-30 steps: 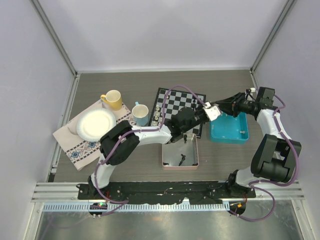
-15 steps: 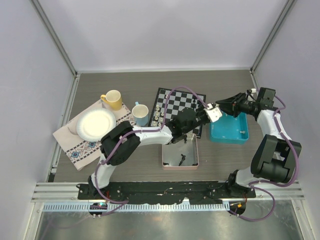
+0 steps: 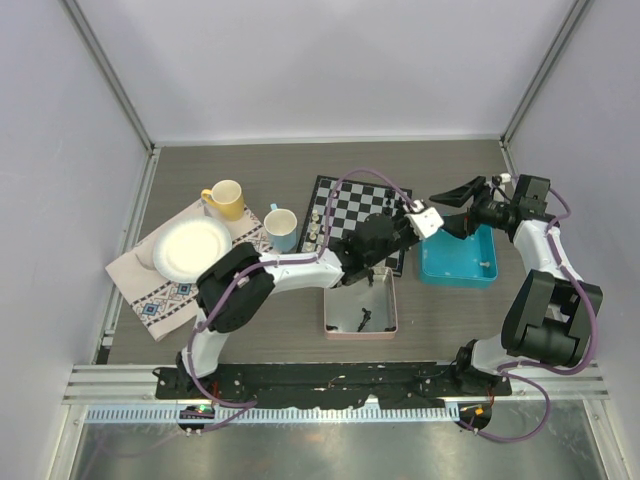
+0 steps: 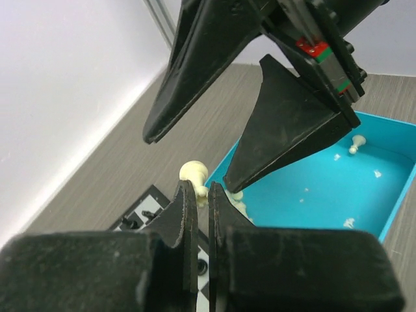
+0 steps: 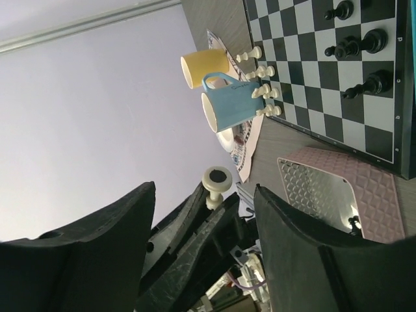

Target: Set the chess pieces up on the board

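- While it hangs above the grey-brown wood-grain bench [image 3: 250, 170], the left tool [image 4: 202, 195] has its two black fingers clamped on a tiny off-white plastic pawn [image 4: 194, 173]. The pawn's flat base stands clear of the fingertips.
- The pawn is in the air between the right edge of the small square chessboard of black and silvery checks [image 3: 345, 205] and the far-left corner of the rectangular turquoise plastic tray [image 3: 460, 264].
- The right tool [image 3: 443, 211] faces the left one with its fingers spread wide apart, one on each side of the left fingertips and the pawn. Whether either finger touches them cannot be told.
- Small black chessmen [image 5: 351, 45] stand on squares toward the right side of the chessboard.
- A row of off-white chessmen [image 3: 316, 228] stands along the board's left edge, just beside a light-blue mug [image 3: 282, 228].
- A second off-white pawn [image 4: 354, 143] sits in the turquoise tray near its right wall, among pale specks too small to name.
- A square pink tray with a quilted floor [image 3: 345, 312] lies just in front of the chessboard, with small dark pieces [image 3: 362, 320] in it.
- At the left, a yellow mug [image 3: 225, 198] stands near a round white plate [image 3: 192, 248], which rests on a patterned cloth [image 3: 150, 295].
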`<state>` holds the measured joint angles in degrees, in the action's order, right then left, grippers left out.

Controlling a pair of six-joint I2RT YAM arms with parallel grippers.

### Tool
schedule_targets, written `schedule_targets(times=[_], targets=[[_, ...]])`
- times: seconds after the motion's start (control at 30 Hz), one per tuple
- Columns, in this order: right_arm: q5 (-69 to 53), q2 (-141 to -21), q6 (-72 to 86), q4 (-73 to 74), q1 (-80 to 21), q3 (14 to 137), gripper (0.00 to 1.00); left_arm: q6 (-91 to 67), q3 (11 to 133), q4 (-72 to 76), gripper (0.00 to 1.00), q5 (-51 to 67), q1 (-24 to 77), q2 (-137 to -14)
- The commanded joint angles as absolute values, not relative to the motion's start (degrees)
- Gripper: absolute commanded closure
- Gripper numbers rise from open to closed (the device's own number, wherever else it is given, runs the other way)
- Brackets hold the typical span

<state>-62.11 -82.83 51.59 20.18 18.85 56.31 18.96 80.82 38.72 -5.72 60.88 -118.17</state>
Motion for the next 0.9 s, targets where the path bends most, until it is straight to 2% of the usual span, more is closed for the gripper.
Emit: schedule_targets(times=[0.0, 0.13, 0.27, 0.4, 0.6, 0.87], targets=[[-62.93, -79.98, 43.61, 21.7, 18.81, 58.79, 0.32, 11.79, 81.21, 32.01, 1.0, -6.42, 59.16, -108.03], [-61.35, -80.51, 35.17, 27.15, 18.81, 60.82, 0.25, 4.42, 79.98, 24.1, 1.0, -3.79, 56.52, -101.7], [-58.46, -80.95, 22.0, 35.13, 18.81, 64.41, 0.22, -4.46, 83.75, 8.23, 1.0, 1.46, 52.13, -97.21], [-56.25, -81.65, -4.48, 43.66, 18.81, 71.61, 0.21, -15.79, 90.34, -6.56, 1.0, 8.86, 42.14, -95.45], [-49.75, -82.09, -13.89, 42.02, 18.81, 71.29, 0.17, -27.24, 105.42, -26.34, 1.0, 19.06, 29.47, -101.85], [-48.87, -84.46, -15.99, 40.78, 18.81, 70.14, 0.16, -26.89, 124.96, -41.56, 1.0, 16.8, 25.32, -119.06]])
